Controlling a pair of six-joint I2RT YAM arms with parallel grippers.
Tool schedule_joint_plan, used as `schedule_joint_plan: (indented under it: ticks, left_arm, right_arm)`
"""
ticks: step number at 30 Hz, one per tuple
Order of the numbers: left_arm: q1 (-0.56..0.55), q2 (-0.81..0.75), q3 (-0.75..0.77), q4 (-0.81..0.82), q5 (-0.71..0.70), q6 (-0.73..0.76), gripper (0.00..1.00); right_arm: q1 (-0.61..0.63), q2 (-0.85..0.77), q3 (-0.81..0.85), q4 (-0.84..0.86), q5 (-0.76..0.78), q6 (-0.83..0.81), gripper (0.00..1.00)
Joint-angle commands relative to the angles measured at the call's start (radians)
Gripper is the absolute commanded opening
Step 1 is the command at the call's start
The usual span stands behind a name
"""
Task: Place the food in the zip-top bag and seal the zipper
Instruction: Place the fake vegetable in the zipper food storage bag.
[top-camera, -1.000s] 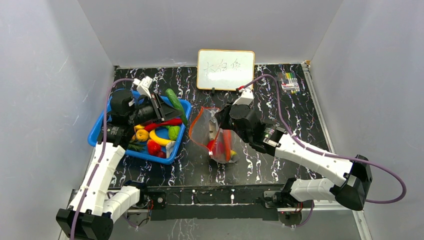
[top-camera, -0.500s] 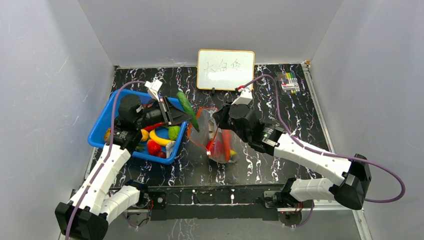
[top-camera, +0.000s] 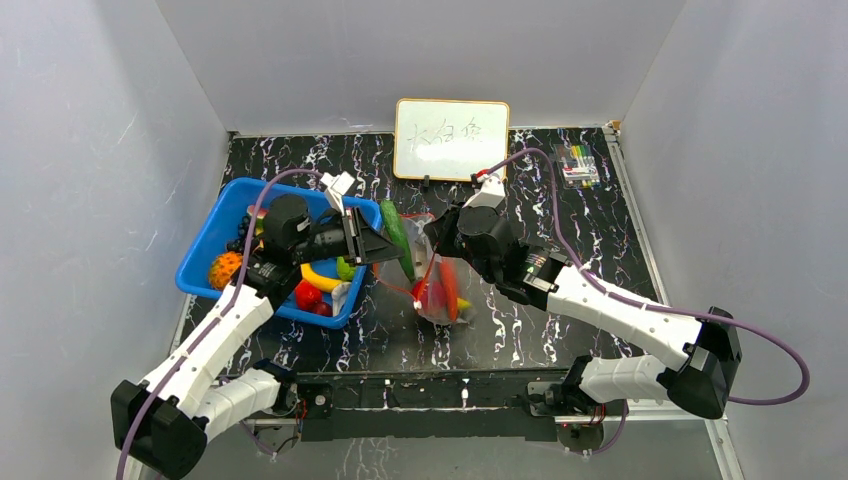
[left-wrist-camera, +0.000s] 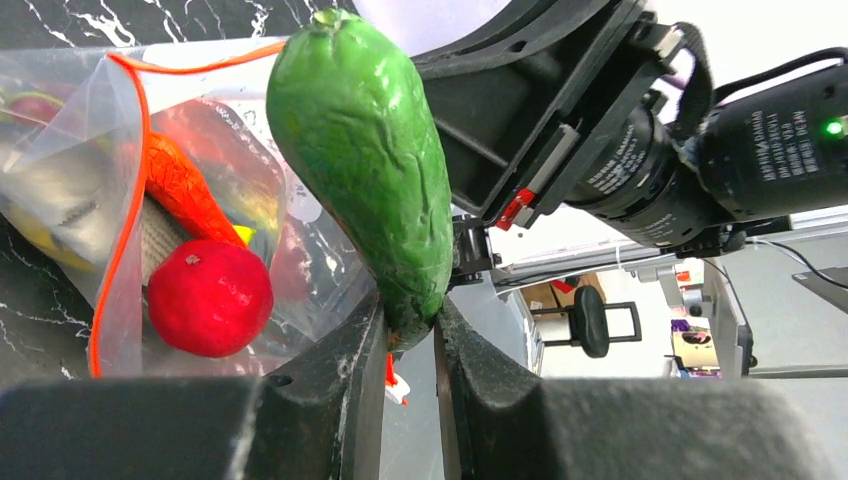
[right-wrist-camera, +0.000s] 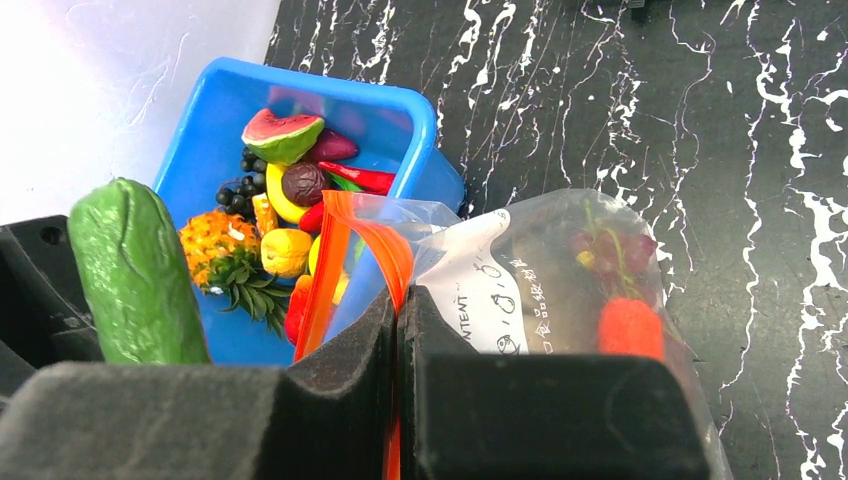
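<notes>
Two white-and-black robot arms reach from the near edge over a black table veined with white, and their wrists meet near its middle. The left arm rises from the near left, bends at the elbow and stretches to the right above a blue rectangular plastic basket, with its wrist roughly level. The right arm folds at the near right corner and stretches left and far, its wrist tipped downward. A white rectangular whiteboard with handwriting stands at the far edge. Just right of the basket lies the clear crinkly plastic zip-top bag, its mouth lifted toward the far side. The right gripper has its jaws pressed together on the mouth's rim, at the thin red-orange zipper, holding that edge up. The left gripper stands narrow, pinching the lower end of a glossy green plastic toy cucumber. It slants upward at the left edge of the bag's mouth; whether it touches the plastic cannot be told. Inside the bag lie a round red fruit, an orange carrot and dark red grapes. The basket holds a watermelon slice, a pineapple, a yellow banana and a red chilli.
</notes>
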Motion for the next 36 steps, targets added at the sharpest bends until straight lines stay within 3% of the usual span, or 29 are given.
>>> schedule_joint_plan:
  ticks: [1,15,22,26,32,36]
  left_arm:
    - [-0.016,-0.005,0.0,-0.075,-0.002,0.071,0.08]
    - [-0.026,0.08,-0.003,-0.106,0.049,0.126,0.19]
    - [-0.028,0.083,0.093,-0.279,-0.01,0.211,0.58]
    - [-0.028,0.056,0.159,-0.37,-0.069,0.252,0.7]
    - [-0.027,0.009,0.238,-0.563,-0.329,0.307,0.68]
    - [-0.028,-0.005,0.215,-0.593,-0.427,0.33,0.63]
  right_arm:
    - [0.001,-0.021,0.062,0.103,0.012,0.012,0.0]
    - [0.0,-0.012,0.059,0.111,-0.011,0.015,0.0]
    - [0.001,-0.015,0.063,0.113,-0.003,0.011,0.0]
    - [0.0,-0.019,0.06,0.113,-0.004,0.006,0.0]
    - [0.001,-0.033,0.044,0.113,-0.003,0.009,0.0]
    - [0.001,-0.039,0.042,0.113,0.0,0.007,0.0]
